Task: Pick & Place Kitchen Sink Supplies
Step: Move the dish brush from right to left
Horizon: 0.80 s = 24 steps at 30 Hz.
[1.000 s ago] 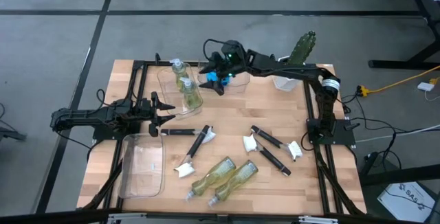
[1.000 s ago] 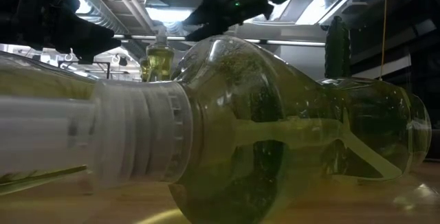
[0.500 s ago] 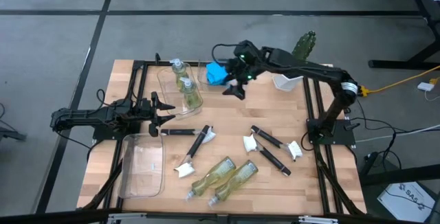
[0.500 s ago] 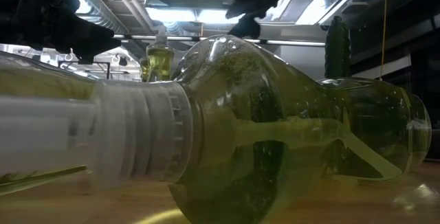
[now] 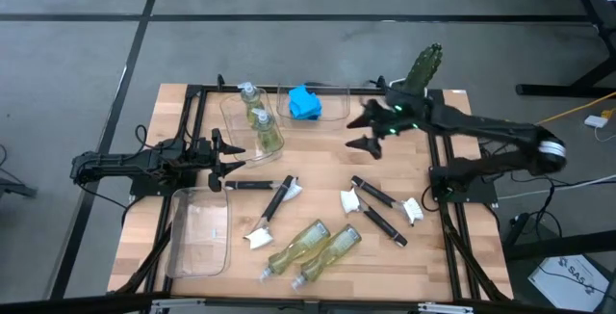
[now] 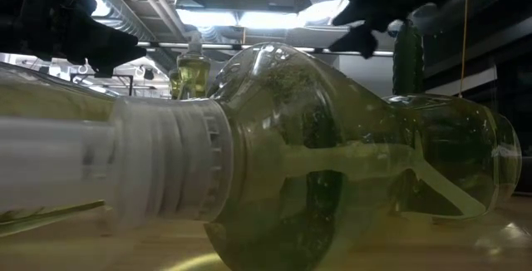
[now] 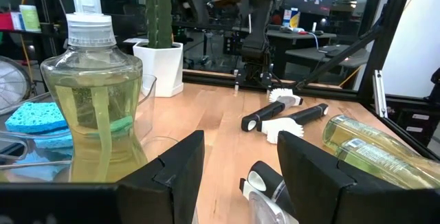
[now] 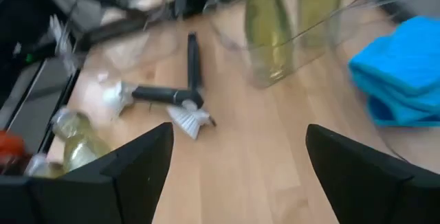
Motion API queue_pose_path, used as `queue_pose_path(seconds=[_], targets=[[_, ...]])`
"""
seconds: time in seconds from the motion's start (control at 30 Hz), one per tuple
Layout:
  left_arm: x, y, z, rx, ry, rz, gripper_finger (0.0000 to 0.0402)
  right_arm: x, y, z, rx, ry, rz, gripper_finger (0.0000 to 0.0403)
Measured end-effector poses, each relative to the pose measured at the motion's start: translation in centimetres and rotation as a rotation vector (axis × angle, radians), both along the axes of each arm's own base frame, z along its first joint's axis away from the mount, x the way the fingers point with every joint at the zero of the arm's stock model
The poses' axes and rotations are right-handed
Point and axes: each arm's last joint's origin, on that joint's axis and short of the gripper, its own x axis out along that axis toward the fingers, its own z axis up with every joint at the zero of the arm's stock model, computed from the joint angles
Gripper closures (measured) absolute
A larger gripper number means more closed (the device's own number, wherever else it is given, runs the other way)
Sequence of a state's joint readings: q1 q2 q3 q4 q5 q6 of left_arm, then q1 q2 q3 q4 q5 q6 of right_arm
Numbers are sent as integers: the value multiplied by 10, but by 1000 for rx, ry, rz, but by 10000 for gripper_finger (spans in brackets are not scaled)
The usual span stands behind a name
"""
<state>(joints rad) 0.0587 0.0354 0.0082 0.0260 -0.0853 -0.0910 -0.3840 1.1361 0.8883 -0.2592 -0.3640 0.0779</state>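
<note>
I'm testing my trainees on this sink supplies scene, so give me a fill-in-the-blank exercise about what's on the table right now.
1. The blue sponges lie in a clear ____.
2. The right claw is open and holds ____.
3. Two soap bottles lie on their ____ near the table's front edge.
4. The cactus stands in a ____ pot.

Missing words: bin; nothing; sides; white

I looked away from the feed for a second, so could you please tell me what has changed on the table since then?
The right gripper drew back toward its own side, open and empty. The left gripper, bottles and brushes stayed put.
</note>
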Motion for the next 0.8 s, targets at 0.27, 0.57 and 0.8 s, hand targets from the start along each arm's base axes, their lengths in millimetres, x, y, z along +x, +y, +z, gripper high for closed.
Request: queue_pose_path(seconds=[0.27, 0.57, 0.8], targets=[[0, 0, 0, 0, 0, 0, 222, -59, 20, -41, 66, -142, -202, 75], [0, 0, 0, 0, 0, 0, 221, -70, 56, -94, 204, 57, -91, 75], [0, 0, 0, 0, 0, 0, 222, -68, 79, -109, 325, 224, -107, 75]])
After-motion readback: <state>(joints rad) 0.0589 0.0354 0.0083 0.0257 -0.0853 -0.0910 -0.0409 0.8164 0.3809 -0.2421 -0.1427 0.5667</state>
